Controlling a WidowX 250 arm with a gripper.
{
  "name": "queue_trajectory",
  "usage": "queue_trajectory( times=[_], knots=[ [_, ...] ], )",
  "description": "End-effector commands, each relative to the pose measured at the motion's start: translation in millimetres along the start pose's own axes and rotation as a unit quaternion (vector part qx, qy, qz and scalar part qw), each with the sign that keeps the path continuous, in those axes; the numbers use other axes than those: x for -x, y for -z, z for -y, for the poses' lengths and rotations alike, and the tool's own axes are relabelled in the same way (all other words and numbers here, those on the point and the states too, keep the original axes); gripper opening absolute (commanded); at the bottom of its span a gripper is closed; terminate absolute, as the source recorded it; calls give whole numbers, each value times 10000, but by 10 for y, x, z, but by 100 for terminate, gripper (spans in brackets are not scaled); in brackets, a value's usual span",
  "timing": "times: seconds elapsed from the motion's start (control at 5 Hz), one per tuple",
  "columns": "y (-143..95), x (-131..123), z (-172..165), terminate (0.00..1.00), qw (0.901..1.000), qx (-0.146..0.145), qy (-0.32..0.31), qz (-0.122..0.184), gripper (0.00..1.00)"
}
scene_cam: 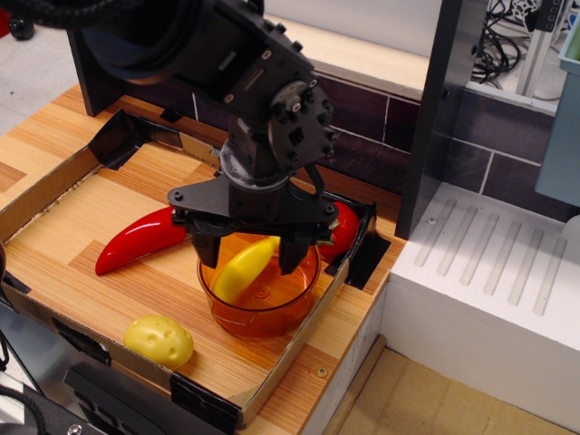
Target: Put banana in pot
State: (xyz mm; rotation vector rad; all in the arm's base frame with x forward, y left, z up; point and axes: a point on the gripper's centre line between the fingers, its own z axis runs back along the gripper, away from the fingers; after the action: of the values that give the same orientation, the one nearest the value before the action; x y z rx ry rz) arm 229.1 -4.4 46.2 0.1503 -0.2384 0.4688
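Observation:
The yellow banana (241, 268) lies tilted inside the amber-orange pot (263, 314), leaning against its left wall. My black gripper (246, 256) hangs directly over the pot with its two fingers (205, 251) spread wide, one on each side of the banana and not gripping it. The gripper body hides the back rim of the pot.
A red chili pepper toy (136, 239) lies left of the pot. A lumpy yellow potato toy (159, 340) sits near the tray's front edge. A red strawberry toy (344, 228) is behind the pot, partly hidden. All sit in a wooden tray with cardboard walls (299, 346). A white dish rack (494, 299) is at the right.

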Motion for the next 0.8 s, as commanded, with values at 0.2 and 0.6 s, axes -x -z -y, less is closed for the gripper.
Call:
queue_trajectory(
  times=[0.2,0.6],
  knots=[
    [-722,-297,-118,0,9972,640,-230,301,100],
    [-722,-297,-118,0,9972,640,-230,301,100]
  ],
)
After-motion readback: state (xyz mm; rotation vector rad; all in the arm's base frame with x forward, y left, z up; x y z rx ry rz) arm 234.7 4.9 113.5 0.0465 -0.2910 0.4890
